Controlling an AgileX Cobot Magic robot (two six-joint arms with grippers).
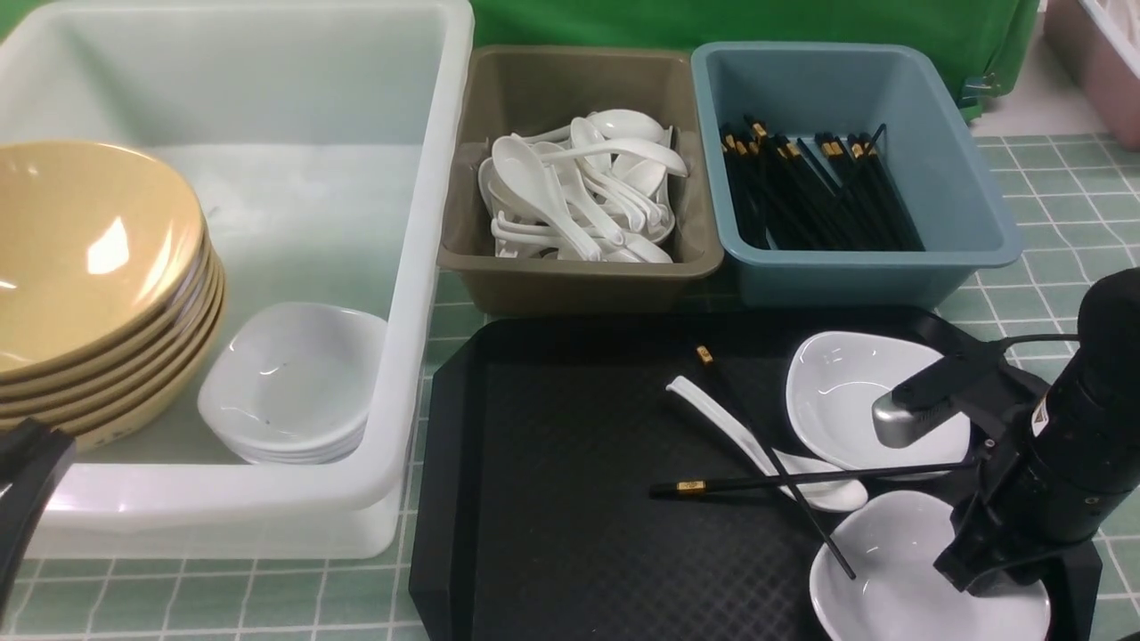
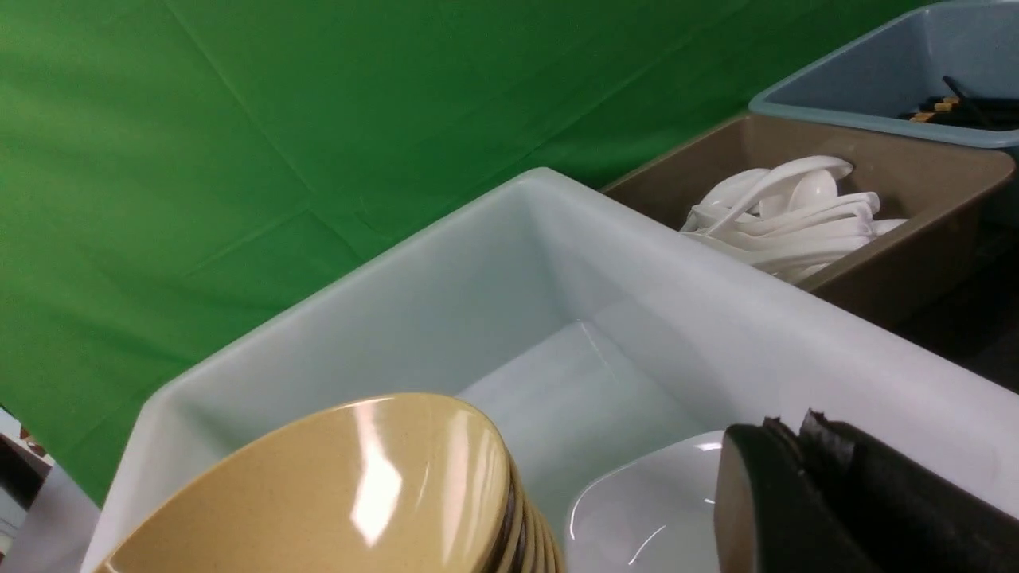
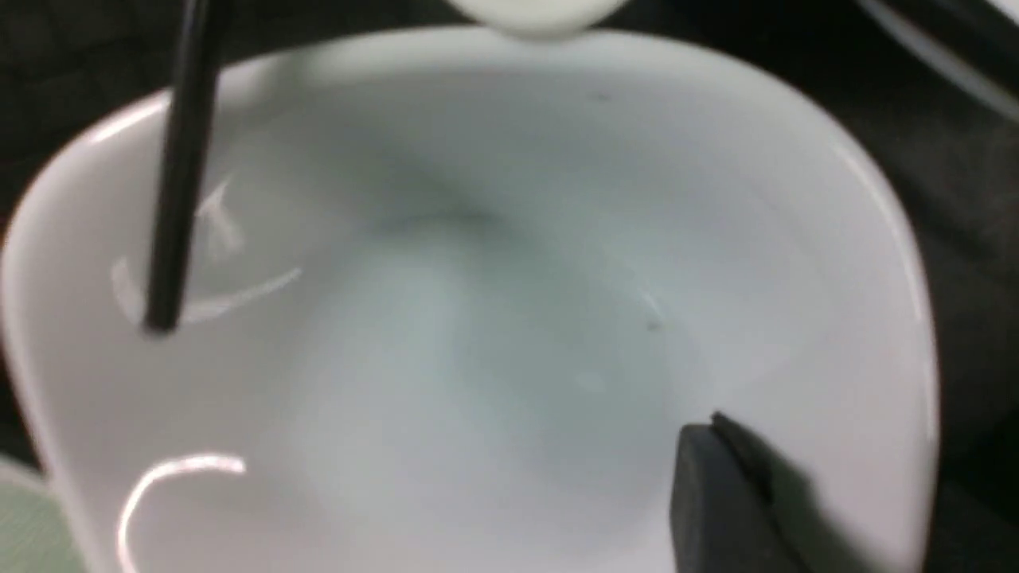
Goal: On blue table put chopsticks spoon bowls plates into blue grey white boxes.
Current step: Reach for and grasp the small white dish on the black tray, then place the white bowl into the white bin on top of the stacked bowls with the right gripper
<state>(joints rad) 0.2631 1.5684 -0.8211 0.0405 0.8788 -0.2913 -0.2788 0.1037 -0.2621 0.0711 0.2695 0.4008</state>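
While tub (image 1: 427,267) holds bowls (image 1: 89,240), plates (image 1: 289,378), grey bin (image 1: 579,278) spoons (image 1: 579,191), blue bin (image 1: 837,278) chopsticks (image 1: 819,196): L tool (image 2: 790,426) together, R tool (image 1: 989,574) unclear.

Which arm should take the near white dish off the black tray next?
Right. The right end effector is down at that dish, one finger inside the rim. The left end effector is shut, at the white tub, away from the tray.

A green cloth (image 1: 784,22) hangs behind the bench (image 1: 1051,169). It has soft folds in it. The bench top is pale green-blue, with small squares and white lines. At the far right sits a pink crate (image 1: 1100,62), only partly in view.
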